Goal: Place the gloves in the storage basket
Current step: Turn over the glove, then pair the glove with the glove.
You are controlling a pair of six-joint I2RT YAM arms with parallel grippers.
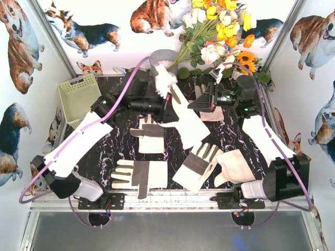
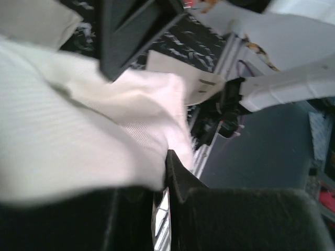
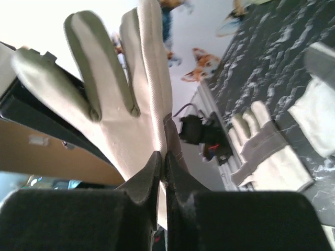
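Closest to the right wrist camera, the black fingers of the right gripper [image 3: 163, 157] are pressed together on the cuff edge of a grey-patched glove [image 3: 112, 89]. It stands up past the fingertips, its cream fabric spread and its grey-brown finger patches facing the lens. Beyond it, on the black marbled table [image 3: 272, 63], lies another glove with a grey strip across the palm.

From above, the left gripper [image 1: 165, 100] is raised over the far middle of the table. Its jaws are closed on the same long white glove [image 1: 191, 125]. One end of that glove bunches above the claw, and the rest runs down toward the table's centre. I cannot tell whether the lower end touches the surface. In the left wrist view the same white fabric fills most of the frame, pinched at the fingers and blurred.

Five more gloves lie flat on the table. One [image 1: 146, 135] is in the middle, just below the left arm's forearm. One [image 1: 138, 175] is near the front edge, with a dark band across it. A third [image 1: 196, 164] is to its right, with grey patches showing. A plain pale one [image 1: 233, 166] lies beside the right arm's base, and another lies below the right gripper.

The storage basket [image 1: 78, 97], pale yellow-green with slotted sides, sits at the far-left corner of the table, well apart from the raised glove. Yellow and white artificial flowers [image 1: 220, 26] lean in at the back, against corgi-print walls [image 1: 21, 47].
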